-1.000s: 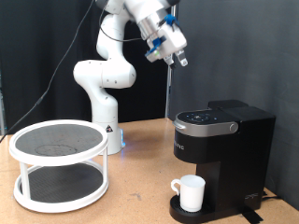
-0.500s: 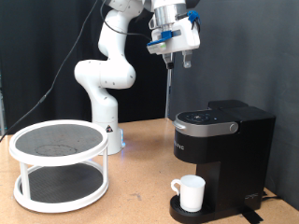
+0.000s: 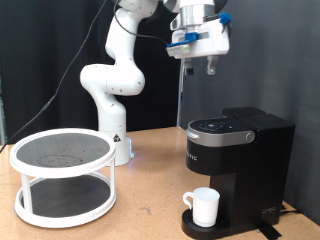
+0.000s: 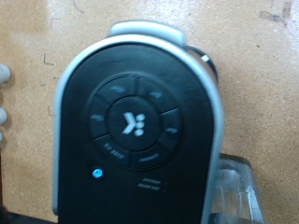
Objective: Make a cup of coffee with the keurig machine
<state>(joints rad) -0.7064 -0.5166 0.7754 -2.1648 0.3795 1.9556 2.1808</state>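
Note:
The black keurig machine stands at the exterior view's right with its lid down. The white cup sits on its round drip base under the spout, handle toward the exterior view's left. My gripper hangs high above the machine's silver-rimmed top panel, fingers pointing down, apart and empty. The wrist view looks straight down on that panel, with its ring of buttons and a small blue light. My fingers do not clearly show in the wrist view.
A white two-tier round stand stands at the exterior view's left on the wooden table. The robot's white base is behind it. A black curtain backs the scene.
My gripper has swung toward the exterior view's right and turned to point straight down, now above the machine's top panel. The cup and the machine have not moved.

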